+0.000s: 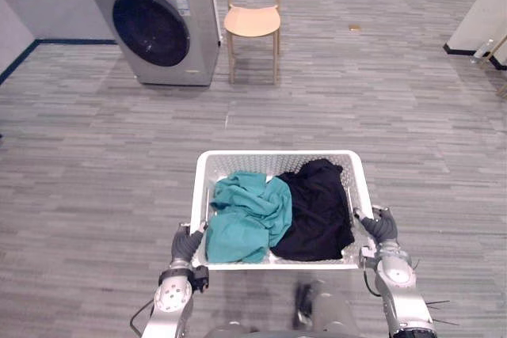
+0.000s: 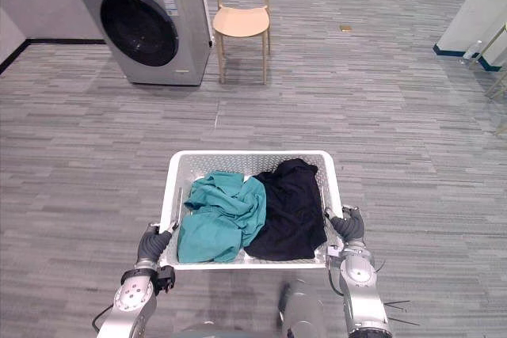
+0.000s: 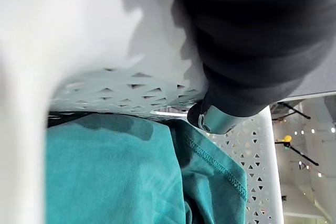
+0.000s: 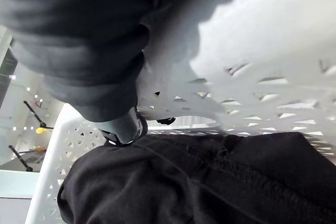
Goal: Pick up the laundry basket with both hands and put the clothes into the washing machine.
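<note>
So the basket point(image 1: 277, 156) is up off the floor point(image 1: 95, 164), held right in front of the robot by its two short sides. The left hand point(image 1: 188, 243) is clamped on the left side near the close corner. In its wrist view the thumb is hooked over the rim and down the inside of the perforated wall, with the other fingers hidden outside. Same deal on the other side: the right hand point(image 1: 382, 225) grips the right wall, thumb curled over the edge and sitting just above the laundry. Inside the white basket there's a crumpled teal cloth point(image 1: 247, 219) on the left half and a black cloth point(image 1: 317, 207) on the right half. The two touch in the middle, and the black one is bunched up toward the far wall. The washer point(image 1: 154, 21) is well apart from all this, way across the grey plank floor on the far left, and its round dark door is shut. A light wooden chair point(image 1: 253, 17) stands just to the right of it.
</note>
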You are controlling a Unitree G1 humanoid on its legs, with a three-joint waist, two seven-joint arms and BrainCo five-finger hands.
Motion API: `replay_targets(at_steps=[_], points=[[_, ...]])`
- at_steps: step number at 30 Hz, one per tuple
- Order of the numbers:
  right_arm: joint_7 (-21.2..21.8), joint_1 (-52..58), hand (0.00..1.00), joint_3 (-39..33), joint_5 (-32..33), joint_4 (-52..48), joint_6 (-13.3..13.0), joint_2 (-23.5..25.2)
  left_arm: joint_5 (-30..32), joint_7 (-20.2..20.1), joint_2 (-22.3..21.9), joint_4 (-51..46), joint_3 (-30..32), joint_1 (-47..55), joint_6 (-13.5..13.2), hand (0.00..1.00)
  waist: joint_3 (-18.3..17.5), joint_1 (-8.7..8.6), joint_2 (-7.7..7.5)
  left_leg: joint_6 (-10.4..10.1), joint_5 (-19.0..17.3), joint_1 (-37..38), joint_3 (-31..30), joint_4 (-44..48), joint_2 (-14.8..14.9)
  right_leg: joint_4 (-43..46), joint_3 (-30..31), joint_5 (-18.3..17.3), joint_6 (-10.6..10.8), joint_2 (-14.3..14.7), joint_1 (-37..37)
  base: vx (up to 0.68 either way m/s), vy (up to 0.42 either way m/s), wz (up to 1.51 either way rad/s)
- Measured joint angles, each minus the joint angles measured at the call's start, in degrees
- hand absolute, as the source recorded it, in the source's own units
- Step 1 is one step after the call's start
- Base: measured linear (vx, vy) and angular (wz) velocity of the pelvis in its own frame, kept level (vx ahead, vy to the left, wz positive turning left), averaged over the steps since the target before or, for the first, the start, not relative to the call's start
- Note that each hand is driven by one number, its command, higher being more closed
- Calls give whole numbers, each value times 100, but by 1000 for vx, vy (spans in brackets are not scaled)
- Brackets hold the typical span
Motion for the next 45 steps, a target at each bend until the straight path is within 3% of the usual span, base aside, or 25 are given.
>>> replay_targets(at_steps=[1,2,4,5,7,9,12,15,17,19,20,21,22,23,24,27,30,33,34,35,38,40,41,42,45], points=[[-4,84,100,-2,-5,-19,3,-12,38,10,61,38,-87,25,-1,100,-72,-108,-166,-203,-130,427,-248,-103,-164,-189,156,105,-137,-23,-153,845,-91,68],[-9,248,100,-17,-6,-18,16,-83,47,2,-30,135,-128,65,26,100,-179,-166,-29,-317,-236,773,-484,-40,-48,180,370,936,-784,139,-172,869,-109,53],[-9,329,100,-32,-6,-24,33,-196,121,8,-283,203,-147,130,45,100,-355,-92,450,-388,-189,528,-547,972,479,673,139,1084,-853,386,-159,925,-146,6],[-10,295,100,-35,-2,-33,33,-220,145,11,-315,229,-138,95,43,100,-314,-89,650,-620,90,220,-543,1892,724,848,55,784,-952,590,-1,886,-160,-11],[-8,284,100,16,-3,-53,47,-186,154,6,-350,240,-49,132,45,100,-255,-13,665,-890,1935,-675,-550,3935,1094,842,90,340,-1006,782,534,815,-146,-10],[-63,433,100,-8,0,-342,50,-197,141,5,-359,218,-107,151,-4,100,-145,139,648,-661,1545,-1651,-307,5919,1657,278,112,123,-1042,993,1599,819,-108,-7],[-128,492,100,-5,-1,-939,46,-184,38,8,-359,-106,-89,265,-70,100,-20,434,481,-250,709,-2857,48,5872,1766,-500,456,-93,-986,983,2727,716,-13,-34],[-138,314,100,-10,1,-899,24,-231,41,5,-397,-222,-68,295,-131,100,31,511,418,-320,547,-3462,-172,3113,1283,-705,663,-489,-765,775,3303,488,98,-26],[-136,275,100,-9,4,-677,15,-281,52,-6,-471,-233,-60,340,-119,100,9,576,495,-831,1088,-3408,-558,855,974,-849,894,-783,-501,633,3652,673,252,-53],[-127,158,100,-5,0,-313,24,-262,58,-7,-454,-227,-53,373,-2,100,-21,604,520,-445,1978,-3285,-567,882,872,-973,1122,-1003,-260,433,4035,659,296,-62],[-118,128,100,20,0,-153,25,-212,88,-9,-461,-221,3,379,69,100,-40,593,360,-57,1733,-3267,-436,1185,703,-884,1235,-1044,-178,182,4092,534,247,-42],[-119,132,100,32,1,-134,25,-216,124,-10,-472,-220,6,380,92,100,-35,587,343,30,1549,-3271,-365,1367,670,-649,1285,-1078,-99,85,4045,658,293,-57],[-108,87,100,59,-4,-18,25,-221,164,-39,-464,-208,4,412,97,100,-23,598,310,148,1218,-3208,-113,1656,680,323,1391,-1262,206,-52,3648,730,335,-73],[-36,-44,100,65,-20,229,28,-214,163,-53,-422,-138,4,422,106,100,9,580,239,237,869,-2892,119,1754,628,2190,1445,-1211,911,-282,2912,697,316,-75],[-3,-64,100,64,-22,309,30,-222,162,-52,-382,-108,4,415,125,100,14,568,221,265,745,-2697,148,1714,569,2951,1434,-1029,1186,-395,2587,664,297,-60],[5,-45,100,120,-24,537,31,-131,164,-3,-255,20,6,423,141,100,42,442,198,286,614,-1755,258,1268,388,4597,1025,-1216,521,-724,1888,388,141,-23],[9,-49,100,250,-9,503,11,-120,157,8,-14,37,27,255,128,100,4,360,274,209,575,-800,262,391,361,3504,216,-1470,74,-538,853,551,112,-11],[10,3,100,242,-6,498,14,-130,159,-3,-1,111,1,235,130,100,-19,129,208,-115,394,-240,44,206,309,454,458,-281,-12,-83,559,527,-21,40],[10,35,100,252,-7,495,15,-127,162,-2,8,114,-7,270,130,100,-41,109,155,-185,346,-147,-50,188,248,115,600,-7,26,-66,559,557,-94,65],[7,185,100,244,-8,469,15,-127,161,1,25,196,-106,301,129,100,-112,42,96,-349,216,132,-307,211,188,180,890,785,-173,-64,566,628,-159,60],[14,228,100,208,-11,462,46,-331,163,4,-268,429,-159,326,124,100,-336,108,615,-457,215,-211,-718,1284,651,1003,713,324,-323,160,463,683,-183,33],[15,219,100,215,-8,451,50,-335,162,-4,-315,430,-110,319,120,100,-216,121,730,-781,923,-910,-708,3159,955,1018,577,-15,-422,299,898,551,-168,21],[20,234,100,249,-7,411,59,-339,159,-5,-319,428,-92,403,114,100,-96,213,711,-875,1786,-1374,-531,4408,1318,762,560,-146,-484,407,1381,508,-127,-11],[10,250,100,241,-6,403,60,-334,157,-4,-303,425,-99,443,93,100,-87,285,760,-728,1446,-1849,-279,5368,1662,441,549,-196,-536,539,1864,502,-102,-15],[6,258,100,241,-6,195,62,-339,150,-12,-328,412,-51,444,15,100,-56,411,712,-383,697,-2599,108,5480,1768,-201,640,-291,-585,500,2581,439,-37,-14]])
